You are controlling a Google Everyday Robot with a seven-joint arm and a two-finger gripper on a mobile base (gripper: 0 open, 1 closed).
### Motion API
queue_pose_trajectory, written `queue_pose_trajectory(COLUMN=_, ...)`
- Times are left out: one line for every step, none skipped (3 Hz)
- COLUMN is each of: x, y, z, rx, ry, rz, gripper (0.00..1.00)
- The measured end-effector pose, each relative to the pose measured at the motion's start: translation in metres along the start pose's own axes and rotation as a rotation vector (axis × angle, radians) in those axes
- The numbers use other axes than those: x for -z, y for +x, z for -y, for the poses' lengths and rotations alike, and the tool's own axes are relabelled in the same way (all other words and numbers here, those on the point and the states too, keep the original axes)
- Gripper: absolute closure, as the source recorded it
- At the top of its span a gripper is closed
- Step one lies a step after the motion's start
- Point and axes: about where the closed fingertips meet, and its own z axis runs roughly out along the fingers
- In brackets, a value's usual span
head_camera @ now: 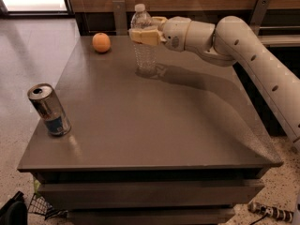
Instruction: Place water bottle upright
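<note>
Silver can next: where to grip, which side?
Mid-body of the can, coming from its right: it stands upright, cylindrical, near the left edge of the table. The gripper is at the far side, shut on the water bottle.

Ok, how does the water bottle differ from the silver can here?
The water bottle is clear ribbed plastic with a white cap; the can is shiny metal with a blue label. The water bottle stands near the far side of the table, the can near its front left corner. The gripper is shut around the water bottle's upper part; the can stands free. Both are upright.
</note>
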Motion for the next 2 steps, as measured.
queue_pose_trajectory(x=0.0022, y=0.0085, z=-0.0001, rx=-0.012, ry=0.046, rz=-0.007, gripper=1.00)
queue_pose_trajectory(x=0.0030, y=0.0125, z=0.0005, rx=-0.018, ry=0.066, rz=-0.010, gripper=1.00)
